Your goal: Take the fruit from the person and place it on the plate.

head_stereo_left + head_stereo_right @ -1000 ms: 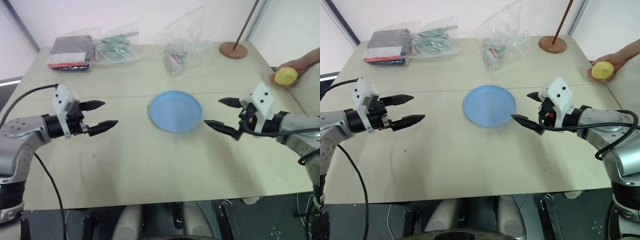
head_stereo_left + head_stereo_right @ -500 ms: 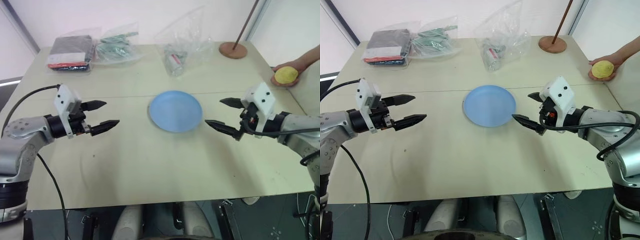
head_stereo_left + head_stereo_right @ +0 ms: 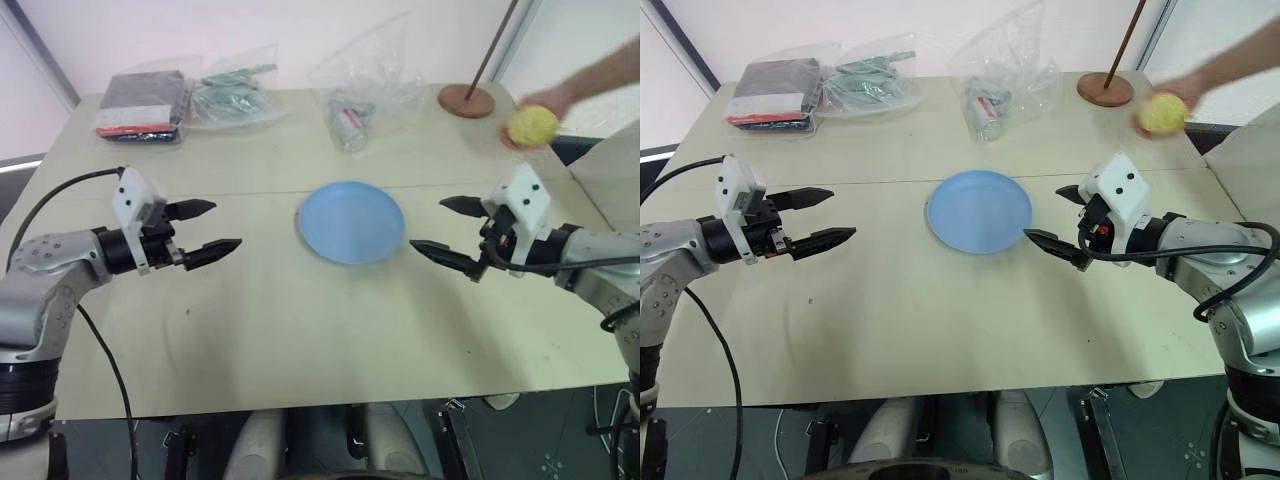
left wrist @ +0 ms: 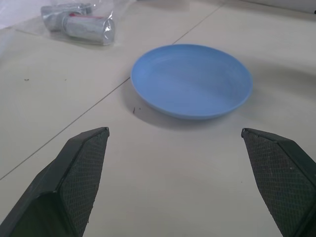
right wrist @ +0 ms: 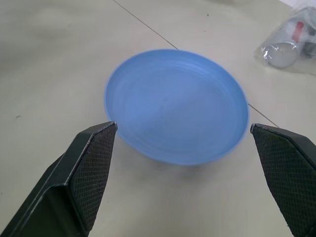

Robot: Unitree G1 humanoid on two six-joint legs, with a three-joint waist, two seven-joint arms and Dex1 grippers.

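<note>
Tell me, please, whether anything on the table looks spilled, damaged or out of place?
Nothing stands out. The blue plate lies flat and bare at mid-table, and the plastic bags sit closed along the far edge, beside the brown disc base. The fruit is in the person's hand, above the table's far right corner.

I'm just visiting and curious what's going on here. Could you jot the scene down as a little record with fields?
fruit: yellow fruit in the person's hand, above the table's far right corner
plate: light-blue plate, nothing on it, mid-table
left gripper: fingers apart, holding nothing, left of the plate
right gripper: fingers apart, holding nothing, right of the plate
clutter: plastic bags at the far edge
</note>
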